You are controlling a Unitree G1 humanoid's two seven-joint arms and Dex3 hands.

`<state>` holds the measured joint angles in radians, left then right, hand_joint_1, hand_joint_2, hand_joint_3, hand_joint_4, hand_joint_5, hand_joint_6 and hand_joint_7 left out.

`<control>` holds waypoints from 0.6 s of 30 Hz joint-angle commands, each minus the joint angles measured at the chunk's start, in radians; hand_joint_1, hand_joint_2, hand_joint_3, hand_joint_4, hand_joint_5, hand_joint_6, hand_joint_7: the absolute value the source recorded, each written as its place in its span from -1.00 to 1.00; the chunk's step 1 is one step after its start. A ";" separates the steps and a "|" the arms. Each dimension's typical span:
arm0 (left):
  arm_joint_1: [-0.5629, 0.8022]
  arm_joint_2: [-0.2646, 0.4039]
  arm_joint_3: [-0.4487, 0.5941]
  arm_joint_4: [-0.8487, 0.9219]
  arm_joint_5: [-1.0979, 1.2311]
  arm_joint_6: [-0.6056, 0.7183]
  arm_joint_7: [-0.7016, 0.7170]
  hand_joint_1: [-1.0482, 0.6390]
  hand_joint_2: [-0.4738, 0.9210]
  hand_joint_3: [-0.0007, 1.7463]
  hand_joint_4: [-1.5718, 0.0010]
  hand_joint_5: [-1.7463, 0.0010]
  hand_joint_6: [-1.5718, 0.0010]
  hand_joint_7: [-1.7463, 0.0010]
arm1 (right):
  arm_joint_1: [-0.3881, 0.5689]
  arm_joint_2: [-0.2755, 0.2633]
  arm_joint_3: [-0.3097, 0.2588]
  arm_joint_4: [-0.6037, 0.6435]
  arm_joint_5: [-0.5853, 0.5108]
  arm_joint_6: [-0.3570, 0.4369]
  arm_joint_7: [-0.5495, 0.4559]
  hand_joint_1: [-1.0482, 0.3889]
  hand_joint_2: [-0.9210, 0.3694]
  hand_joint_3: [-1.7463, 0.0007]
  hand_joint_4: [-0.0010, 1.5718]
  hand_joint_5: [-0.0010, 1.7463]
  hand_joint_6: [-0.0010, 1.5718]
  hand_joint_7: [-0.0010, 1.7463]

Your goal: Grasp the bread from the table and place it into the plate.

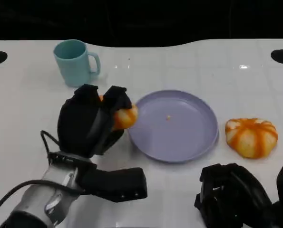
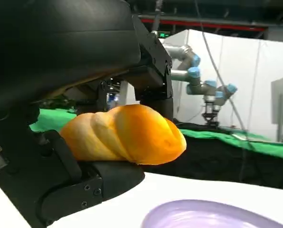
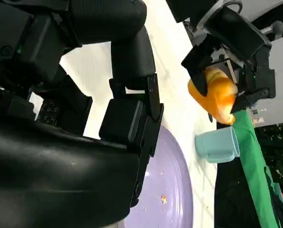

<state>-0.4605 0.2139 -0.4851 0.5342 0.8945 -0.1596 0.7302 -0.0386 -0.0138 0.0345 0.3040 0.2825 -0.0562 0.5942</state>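
Gripping the bread in its black fingers, the left hand holds it above the white counter, just beside the purple plate's rim. The right hand rests empty, fingers loosely apart, near a striped bun.

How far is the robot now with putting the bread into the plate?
Done: the grasp. The left hand holds a twisted bread roll in its fingers, clear of the table in the left wrist view. In hand: carrying it; the roll is beside the purple plate, near its rim. Left: moving over the plate and releasing. The right hand holds nothing.
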 commanded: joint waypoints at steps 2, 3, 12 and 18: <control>-0.051 -0.021 -0.010 0.031 -0.008 -0.032 -0.016 -0.08 0.03 0.64 -0.30 -1.00 -0.02 -1.00 | -0.002 -0.014 -0.011 0.019 0.004 -0.036 0.018 -1.00 0.45 -0.68 0.90 0.57 1.00 0.13; -0.057 -0.027 -0.013 0.036 -0.005 -0.038 -0.015 -0.07 0.02 0.63 -0.30 -1.00 -0.02 -1.00 | 0.001 -0.013 -0.011 0.019 0.005 -0.037 0.019 -1.00 0.44 -0.66 0.90 0.56 1.00 0.12; -0.138 -0.116 -0.048 0.179 -0.024 -0.111 -0.012 -0.10 -0.02 0.68 -0.32 -1.00 -0.05 -1.00 | 0.013 -0.006 -0.009 0.022 0.008 -0.035 0.019 -1.00 0.49 -0.66 0.92 0.55 1.00 0.14; -0.214 -0.176 -0.068 0.321 -0.035 -0.134 -0.003 -0.09 -0.18 0.66 -0.35 -1.00 -0.12 -1.00 | 0.018 -0.005 -0.015 0.010 0.027 -0.015 0.023 -1.00 0.53 -0.70 0.96 0.52 1.00 0.14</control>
<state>-0.6342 0.0494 -0.5477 0.8010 0.8685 -0.2814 0.7140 -0.0308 -0.0109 0.0336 0.3184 0.2878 -0.0869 0.6105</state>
